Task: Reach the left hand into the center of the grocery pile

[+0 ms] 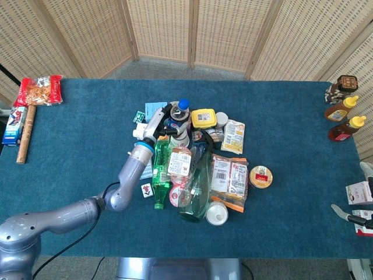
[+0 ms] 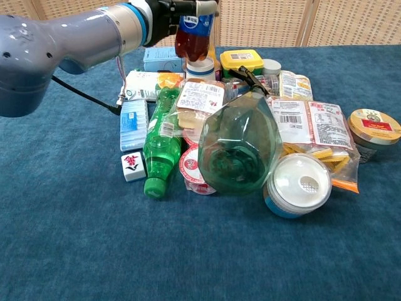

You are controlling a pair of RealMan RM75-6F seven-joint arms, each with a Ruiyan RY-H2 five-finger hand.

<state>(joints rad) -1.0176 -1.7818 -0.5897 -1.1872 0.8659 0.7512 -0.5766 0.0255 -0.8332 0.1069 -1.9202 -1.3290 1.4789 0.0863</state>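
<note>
**Left hand on the cola bottle, upper part of the pile**

Your left fingers (image 2: pixel 185 7) are closed round the dark cola bottle (image 2: pixel 190 39) with the blue label and blue cap, held near its top; in the chest view the bottle hangs tilted, its base clear of the white cup (image 2: pixel 199 68) beneath it. Your left hand (image 1: pixel 160 119) sits at the upper-left part of the grocery pile (image 1: pixel 198 160), with the grey forearm running down and left across the bench (image 1: pixel 76 140).

Items just beside the hand:
- light blue carton (image 1: pixel 154 108), behind it
- yellow-lidded tub (image 1: pixel 203 118), to the right of the bottle
- white carton with orange print (image 2: pixel 145 84), below the wrist

Items further out in the pile:
- green soda bottle (image 2: pixel 160 145), lying flat
- large clear green bottle (image 2: pixel 240 145), on its side at the centre
- labelled packet (image 2: pixel 200 97), resting between the two green bottles
- white-lidded tub (image 2: pixel 298 184), front right
- round tin with red label (image 2: pixel 374 127), just right of the pile
- mahjong tile (image 2: pixel 132 165), beside the green soda bottle's neck

Your right hand (image 1: pixel 364 209) shows only partly at the lower right edge of the head view; its fingers are spread open.
</note>
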